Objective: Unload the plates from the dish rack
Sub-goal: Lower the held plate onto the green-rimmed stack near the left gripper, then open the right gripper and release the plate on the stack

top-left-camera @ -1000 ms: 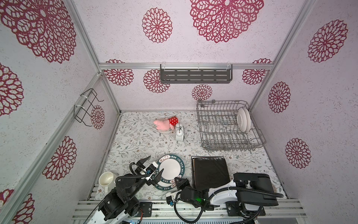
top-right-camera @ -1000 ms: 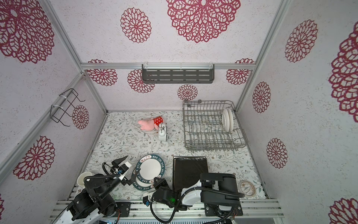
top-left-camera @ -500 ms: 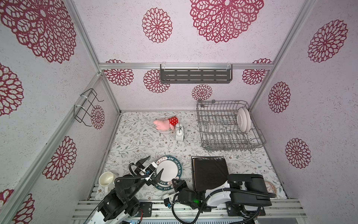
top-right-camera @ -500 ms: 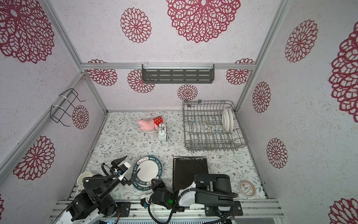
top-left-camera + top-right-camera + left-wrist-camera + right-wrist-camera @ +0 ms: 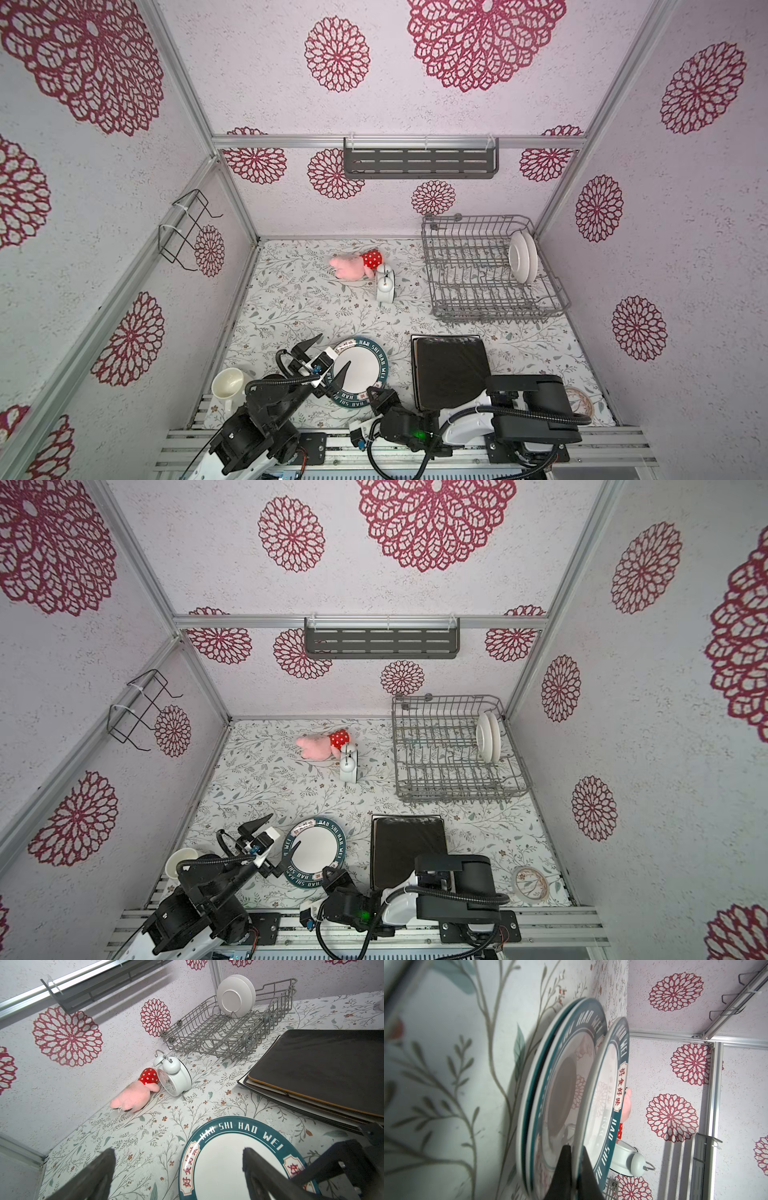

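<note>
The grey wire dish rack (image 5: 478, 286) (image 5: 449, 771) (image 5: 207, 1032) stands at the back right. Two round white plates (image 5: 523, 257) (image 5: 487, 737) (image 5: 234, 995) stand upright in it. Near the front lies a stack of round teal-rimmed plates (image 5: 359, 370) (image 5: 316, 852) (image 5: 228, 1157). My right gripper (image 5: 376, 395) (image 5: 332, 875) (image 5: 576, 1148) is shut on the near rim of the top plate (image 5: 604, 1095), which tilts off the ones below (image 5: 546, 1084). My left gripper (image 5: 328, 355) (image 5: 277, 836) (image 5: 178, 1151) hangs open over that stack's left edge. Dark square plates (image 5: 451, 370) (image 5: 407, 850) (image 5: 324, 1068) are stacked beside it.
A white mug (image 5: 228, 384) (image 5: 180, 860) sits at the front left. A white alarm clock (image 5: 385, 284) (image 5: 174, 1078) and a pink plush toy (image 5: 353, 266) (image 5: 133, 1097) lie mid-back. A small round patterned plate (image 5: 530, 883) lies front right, behind my right arm.
My right arm has swung slightly left with the top teal-rimmed plate, which sits a little nearer the front. The left gripper has stayed open in place.
</note>
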`<state>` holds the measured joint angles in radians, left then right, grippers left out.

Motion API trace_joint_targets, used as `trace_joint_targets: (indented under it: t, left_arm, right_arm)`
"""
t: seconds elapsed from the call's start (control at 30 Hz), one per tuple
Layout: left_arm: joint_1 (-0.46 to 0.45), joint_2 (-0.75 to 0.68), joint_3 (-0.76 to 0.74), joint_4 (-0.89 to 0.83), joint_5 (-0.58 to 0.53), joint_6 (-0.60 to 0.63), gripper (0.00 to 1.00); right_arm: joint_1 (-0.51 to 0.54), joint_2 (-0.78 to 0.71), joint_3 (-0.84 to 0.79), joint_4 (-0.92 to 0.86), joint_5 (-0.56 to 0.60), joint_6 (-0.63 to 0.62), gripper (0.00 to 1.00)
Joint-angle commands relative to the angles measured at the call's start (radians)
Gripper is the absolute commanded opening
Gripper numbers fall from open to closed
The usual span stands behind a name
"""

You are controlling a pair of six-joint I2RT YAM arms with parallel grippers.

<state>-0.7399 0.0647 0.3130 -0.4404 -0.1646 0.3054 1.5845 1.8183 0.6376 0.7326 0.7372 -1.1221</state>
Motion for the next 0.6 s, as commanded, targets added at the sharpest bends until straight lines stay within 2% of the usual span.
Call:
trace_joint_targets:
  t: [0.0,0.17,0.57]
  left_arm:
    - [-0.004,-0.013,0.006,0.003,0.014,0.009,0.97]
    - [-0.005,-0.016,0.005,0.003,0.014,0.009,0.97]
    - [-0.007,-0.016,0.002,0.003,0.013,0.010,0.97]
  right_arm:
    - [0.006,0.000,0.033,0.026,0.022,0.022,0.11]
    - [0.007,0.002,0.033,0.018,0.018,0.025,0.17]
    - [0.009,0.002,0.037,0.004,0.004,0.027,0.21]
